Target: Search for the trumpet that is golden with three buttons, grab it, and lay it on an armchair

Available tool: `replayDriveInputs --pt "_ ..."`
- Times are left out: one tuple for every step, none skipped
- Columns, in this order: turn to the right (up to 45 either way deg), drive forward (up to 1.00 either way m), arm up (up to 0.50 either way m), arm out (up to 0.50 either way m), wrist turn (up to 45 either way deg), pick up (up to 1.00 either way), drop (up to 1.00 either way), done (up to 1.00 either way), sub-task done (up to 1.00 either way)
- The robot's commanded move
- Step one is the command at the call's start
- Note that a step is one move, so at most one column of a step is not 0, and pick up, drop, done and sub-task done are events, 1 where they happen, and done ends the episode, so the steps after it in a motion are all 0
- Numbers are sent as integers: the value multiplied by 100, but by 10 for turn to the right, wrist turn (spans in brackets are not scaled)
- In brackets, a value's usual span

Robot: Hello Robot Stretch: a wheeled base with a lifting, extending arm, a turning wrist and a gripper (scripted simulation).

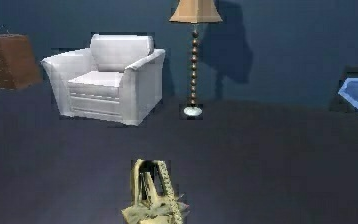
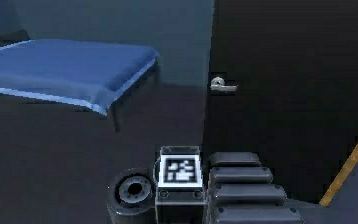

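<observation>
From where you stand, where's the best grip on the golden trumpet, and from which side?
The best grip is the narrow tube section of the golden trumpet, beyond its wider near end. I already hold it, with its long axis pointing away from the camera, so for a new grip probably come from above, across the tubes.

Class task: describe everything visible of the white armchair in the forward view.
The armchair is white and looks upholstered: boxy body, two broad arms, a seat cushion, a square back cushion. It stands upright on the dark floor, turned toward the view's left, before a blue wall. Nothing lies on its seat. A floor lamp stands beside it, apart.
</observation>
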Motion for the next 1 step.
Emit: replayDriveInputs --pt "360 0 0 0 0 0 0 0 0"
